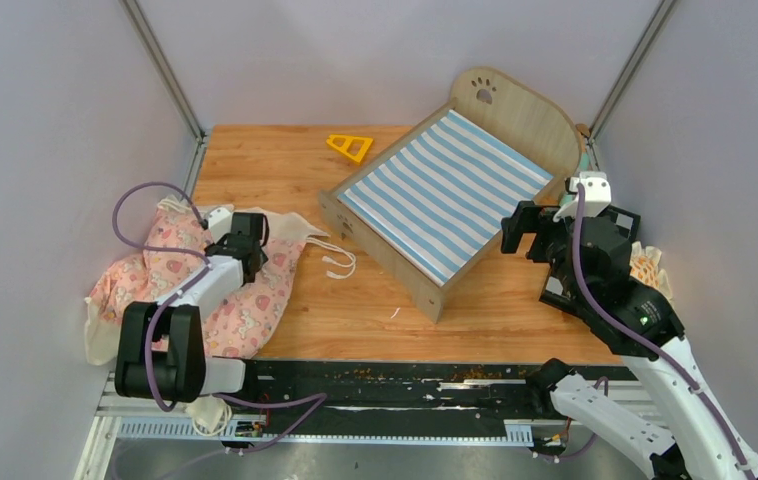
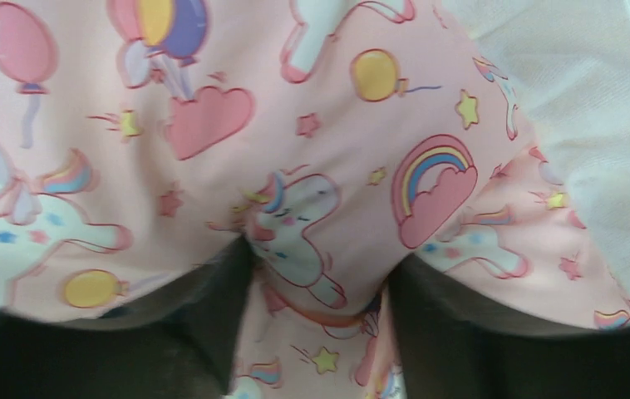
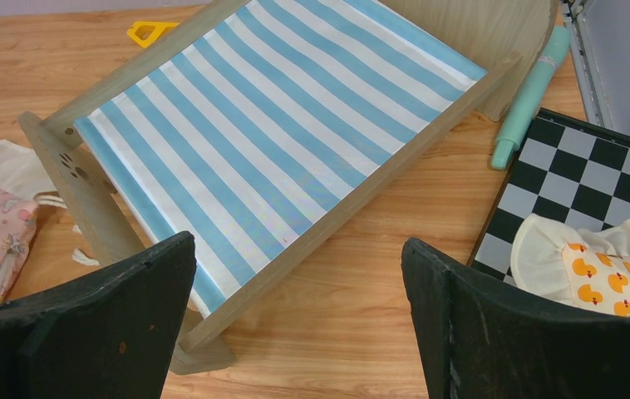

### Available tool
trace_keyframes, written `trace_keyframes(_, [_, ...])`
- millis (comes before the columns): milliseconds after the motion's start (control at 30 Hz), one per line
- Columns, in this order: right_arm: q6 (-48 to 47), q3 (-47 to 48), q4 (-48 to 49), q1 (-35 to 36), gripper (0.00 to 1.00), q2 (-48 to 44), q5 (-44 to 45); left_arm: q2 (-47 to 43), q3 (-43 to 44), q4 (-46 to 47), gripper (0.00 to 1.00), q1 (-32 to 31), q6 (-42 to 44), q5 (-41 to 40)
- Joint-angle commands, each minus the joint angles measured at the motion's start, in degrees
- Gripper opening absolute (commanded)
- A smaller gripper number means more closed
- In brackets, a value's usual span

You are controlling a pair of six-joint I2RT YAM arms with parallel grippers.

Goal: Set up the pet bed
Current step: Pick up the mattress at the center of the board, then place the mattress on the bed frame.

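Wooden bed frame holds the striped mattress; left fingers spread on the pink quilt, right fingers spread too.

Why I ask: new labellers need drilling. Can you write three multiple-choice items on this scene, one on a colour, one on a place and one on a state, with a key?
1. The mattress stripes are: A red and white; B blue and white; C green and yellow.
2. The pink quilt lies: A on the mattress; B on the table, left of the bed frame; C under the bed frame.
3. The right hand is: A open and empty; B shut on the quilt; C shut on the mattress.
Key: 1B, the stripes show plainly from above; 2B, it is heaped at the table's left edge, apart from the frame; 3A, its fingers stand wide apart with nothing between.
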Motion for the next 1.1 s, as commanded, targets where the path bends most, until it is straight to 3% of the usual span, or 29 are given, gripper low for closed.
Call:
trace_keyframes(0, [0.0, 0.22, -0.41, 0.18, 0.94, -1.2, 0.05, 2.28, -3.69, 5.76, 0.52, 1.55, -3.21, 9.47])
trace_keyframes(133, [-0.19, 0.59, -0.81, 0.25, 0.94, -1.78, 0.27, -0.03, -4.25, 6.35, 0.04, 2.13, -2.47, 12.79])
trace_keyframes(167, [-0.23, 0.74, -1.0, 0.22, 0.94, -1.86, 0.4, -1.52, -3.98, 5.95, 0.0, 2.13, -2.15, 13.7])
trace_keyframes(333, [-0.23, 1.13, -2.05, 0.23, 0.94, -2.81, 0.77, -10.89, 1.29, 1.63, 0.0, 2.14, -0.06, 18.49])
trace_keyframes(467, [-0.23, 1.94, -2.65, 0.23, 0.94, -3.68, 0.98, -16.97, 11.61, -1.49, 0.0, 2.12, 3.84, 23.77])
trace_keyframes(700, [-0.63, 3.92, -4.01, 0.22, 0.94, -4.98, 1.48, -12.25, 35.03, -0.41, 0.0, -2.14, 13.1, 35.72])
trace_keyframes(867, [-1.3, 4.76, -5.04, 0.19, 0.95, -5.97, 2.97, 0.92, 55.81, -5.46, 0.0, -19.64, 29.52, 33.4])
trace_keyframes(1067, [-1.85, 5.87, -5.91, 0.26, 0.95, -6.97, 4.46, 24.92, 84.41, -25.71, 0.0, -42.58, 57.69, 36.71])
